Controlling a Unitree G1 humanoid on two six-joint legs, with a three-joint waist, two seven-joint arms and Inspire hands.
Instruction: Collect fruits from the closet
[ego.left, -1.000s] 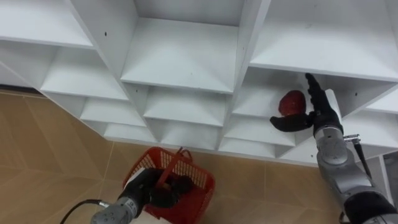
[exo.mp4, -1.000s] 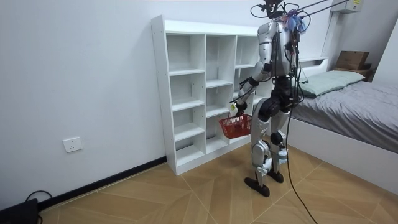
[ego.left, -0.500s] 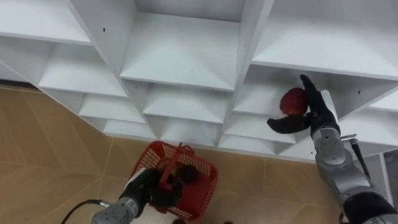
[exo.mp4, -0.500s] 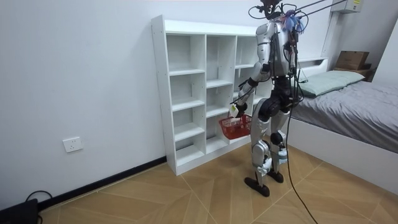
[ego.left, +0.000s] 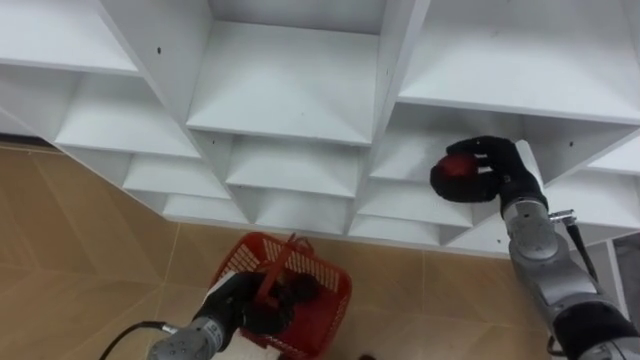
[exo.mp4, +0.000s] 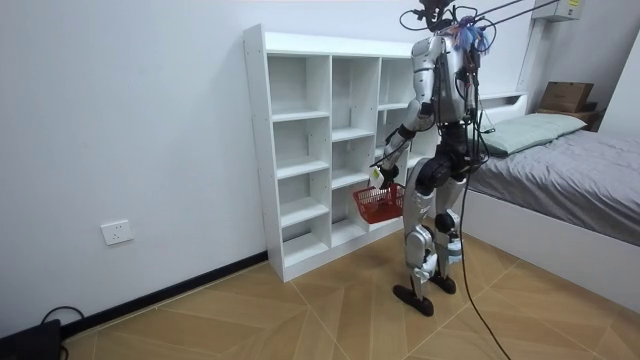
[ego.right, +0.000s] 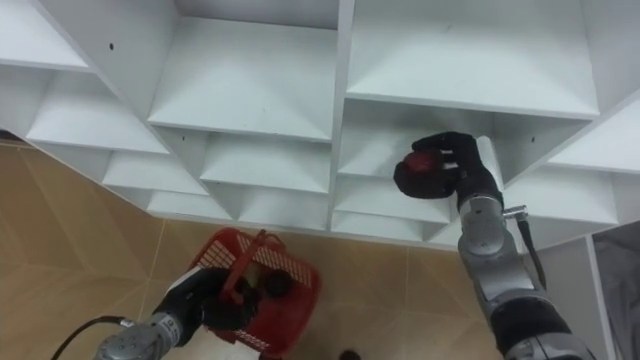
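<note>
The red fruit (ego.left: 455, 168) sits in a compartment of the closet (ego.left: 290, 90), in the column toward your right, and your right hand (ego.left: 497, 172) is wrapped around it: the fingers curl over its top and the thumb closes from below, so the fruit is almost held and only part of its red skin shows between them. It looks roundish, with no long axis to mind, so how you turn it should matter little. What matters is where the basket (ego.left: 325, 318) lies from it: lower and well off to your left, out in front of the closet over the floor (ego.left: 60, 250), with the shelf boards under the fruit standing between the two. The left hand (ego.left: 240, 308) is clenched on the basket's handle, and a dark piece (ego.left: 302, 287) lies inside. By my reading, you need to draw the fruit straight out toward yourself once it is held, clear of the compartment's front edge, then bring it down and across to your left. The right hand alone can carry it, while the left keeps the basket level.
</note>
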